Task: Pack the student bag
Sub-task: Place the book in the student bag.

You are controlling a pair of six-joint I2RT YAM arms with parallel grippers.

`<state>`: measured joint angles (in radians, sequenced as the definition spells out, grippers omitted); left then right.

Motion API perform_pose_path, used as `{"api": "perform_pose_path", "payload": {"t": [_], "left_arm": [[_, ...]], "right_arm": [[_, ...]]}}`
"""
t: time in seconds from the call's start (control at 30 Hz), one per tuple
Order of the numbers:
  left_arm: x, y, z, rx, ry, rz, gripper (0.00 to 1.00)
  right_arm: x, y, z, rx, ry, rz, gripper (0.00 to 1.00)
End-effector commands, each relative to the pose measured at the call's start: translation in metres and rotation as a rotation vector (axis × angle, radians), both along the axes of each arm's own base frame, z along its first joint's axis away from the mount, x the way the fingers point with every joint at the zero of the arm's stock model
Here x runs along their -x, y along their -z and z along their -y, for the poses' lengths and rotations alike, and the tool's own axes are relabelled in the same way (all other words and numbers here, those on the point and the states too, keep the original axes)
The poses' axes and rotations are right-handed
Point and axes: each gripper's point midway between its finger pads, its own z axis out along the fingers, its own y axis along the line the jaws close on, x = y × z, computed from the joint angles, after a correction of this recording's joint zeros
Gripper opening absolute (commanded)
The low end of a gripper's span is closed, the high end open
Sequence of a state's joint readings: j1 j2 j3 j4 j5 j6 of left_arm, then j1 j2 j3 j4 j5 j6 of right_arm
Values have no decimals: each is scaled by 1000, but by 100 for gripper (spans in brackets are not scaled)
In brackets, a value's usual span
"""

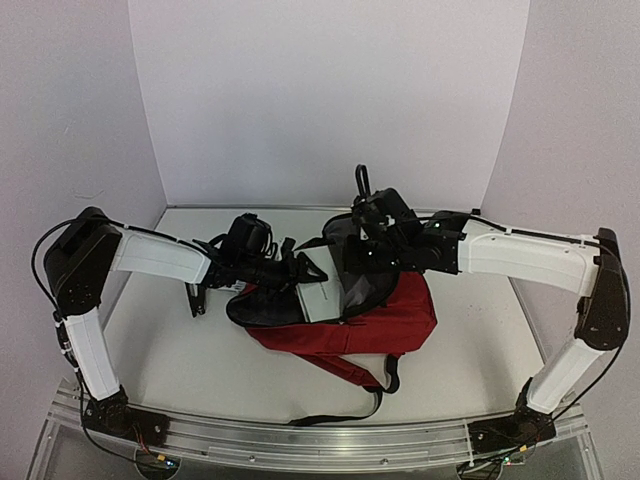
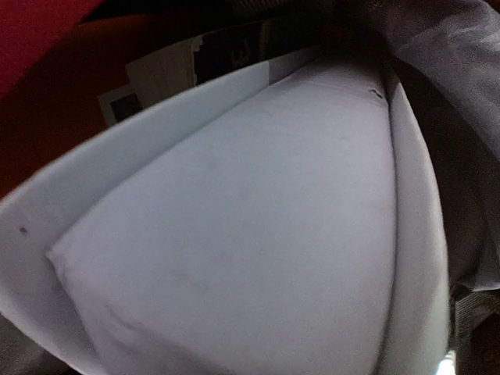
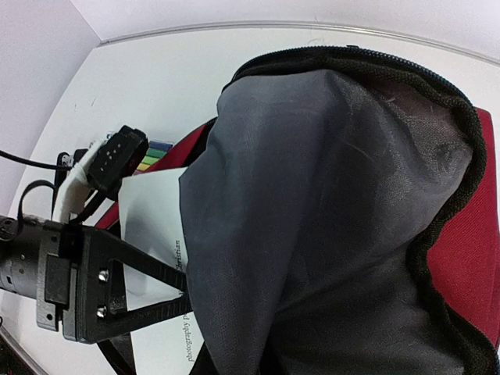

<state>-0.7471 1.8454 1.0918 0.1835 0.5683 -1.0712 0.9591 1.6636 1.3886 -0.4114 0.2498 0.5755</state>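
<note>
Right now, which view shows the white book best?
The right wrist view: the white book shows its printed cover, partly tucked under the grey lining of the student bag. The top view gives a small white patch; the left wrist view a close blur.

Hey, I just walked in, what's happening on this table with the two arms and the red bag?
The right tool is pinching the rim of the red fabric backpack, holding its mouth up so the grey lining shows. The left tool is at the opening with a white-covered book that sits partly inside the bag. Whether the left tool grips the book is unclear.
</note>
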Motion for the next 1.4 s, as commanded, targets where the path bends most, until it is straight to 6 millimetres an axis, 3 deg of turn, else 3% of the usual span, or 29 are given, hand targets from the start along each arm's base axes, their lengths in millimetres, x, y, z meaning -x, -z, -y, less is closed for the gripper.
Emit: {"api": "perform_pose_path", "payload": {"t": [0.0, 0.27, 0.33, 0.5, 0.63, 0.8, 0.97, 1.07, 1.2, 1.37], "left_arm": [[3, -20, -18, -114, -23, 89, 76], [18, -7, -27, -168, -32, 65, 83], [18, -7, -26, -169, -36, 72, 76], [11, -7, -8, -129, -11, 78, 46], [4, -7, 11, -114, 23, 85, 39], [-6, -11, 34, -67, 46, 109, 38], [-9, -10, 27, -102, 28, 131, 48], [-9, -12, 9, -163, -7, 148, 66], [-6, -22, -21, -212, -57, 154, 82], [5, -24, -63, -270, -99, 152, 92]], "right_arm": [[1, -51, -7, -149, 12, 107, 6], [1, -39, -5, -128, 16, 93, 6], [0, -37, -6, -124, 18, 93, 6], [-4, -33, 0, -103, 54, 105, 5], [-8, -30, -2, -77, 52, 113, 6], [-12, -23, 1, -71, 59, 100, 6], [-18, -17, 8, -62, 67, 87, 6], [-28, -19, 15, -59, 76, 90, 7], [-28, -33, 15, -57, 42, 111, 31], [-9, -56, 22, -99, -8, 104, 61]]}}
